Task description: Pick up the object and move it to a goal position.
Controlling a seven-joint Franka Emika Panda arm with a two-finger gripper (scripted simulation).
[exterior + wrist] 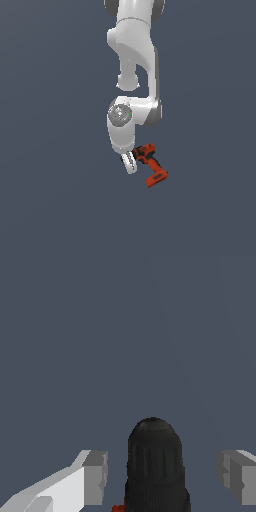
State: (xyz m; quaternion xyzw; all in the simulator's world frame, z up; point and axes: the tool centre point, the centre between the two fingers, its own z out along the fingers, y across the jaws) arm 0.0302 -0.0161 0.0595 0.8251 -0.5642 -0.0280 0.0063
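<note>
The exterior view stands off the arm at a middling distance and looks steeply down on it, taking in the white arm (134, 75) from its upper links at 12 o'clock to the tool (131, 161) just below the picture's centre, with plain grey table (45, 200) all round. The wrist view rides on the arm and looks along the tool (162, 476) from very near, so that only the two fingertips (95, 476) and the black chuck of the drill (154, 466) show, between 5 and 7 o'clock. Both views share the tool's fingers, the drill (151, 164) and the grey table (125, 331).
</note>
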